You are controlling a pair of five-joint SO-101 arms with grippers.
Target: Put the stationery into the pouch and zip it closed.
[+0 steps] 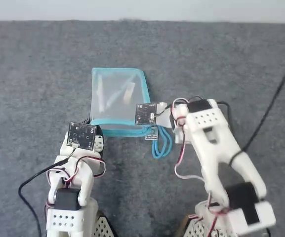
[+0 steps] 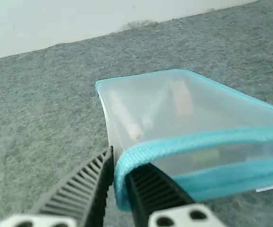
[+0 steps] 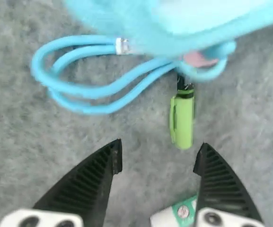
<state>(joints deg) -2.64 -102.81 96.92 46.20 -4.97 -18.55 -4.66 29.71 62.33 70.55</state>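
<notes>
Pouch (image 1: pixel 117 98) on carpet (image 1: pixel 43 59) | left hand (image 2: pixel 119 165) pinching its 7 o'clock corner | right hand (image 3: pixel 160 146) wide above green pen (image 3: pixel 182 120) | cord loop (image 3: pixel 79 71) at pouch's 5 o'clock

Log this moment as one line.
left gripper: shut on pouch | right gripper: open above green pen | green pen: on mat beside pouch

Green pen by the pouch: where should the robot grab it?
Probably its middle, squeezing the two long sides of the green pen from straight above. It lies flat and narrow on the carpet, and the open right gripper hangs over it.
</notes>
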